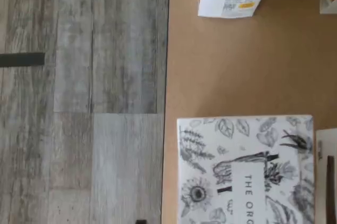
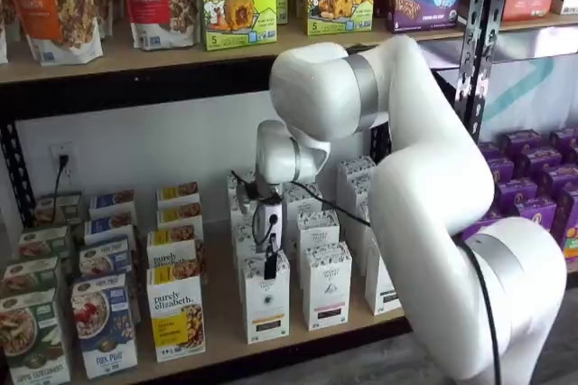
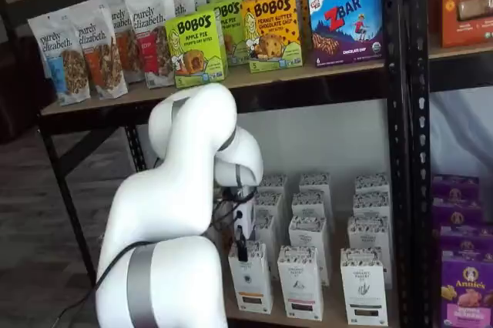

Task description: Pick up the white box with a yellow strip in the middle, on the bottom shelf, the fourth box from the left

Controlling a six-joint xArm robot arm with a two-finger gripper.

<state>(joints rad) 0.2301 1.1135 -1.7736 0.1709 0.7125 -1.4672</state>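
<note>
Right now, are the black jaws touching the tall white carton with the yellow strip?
Cannot tell. In both shelf views the gripper overlaps the top of the white carton; neither shows contact or a gap plainly.

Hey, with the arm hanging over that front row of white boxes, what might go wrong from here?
1. The white box stands close beside a look-alike carton; the end effector might clip or grab the neighbour.
2. The box is tall and narrow, at the front of the bottom shelf; an off-centre push could tip it over the edge.
3. A loose cable hangs beside the cartons and might snag one.
</note>
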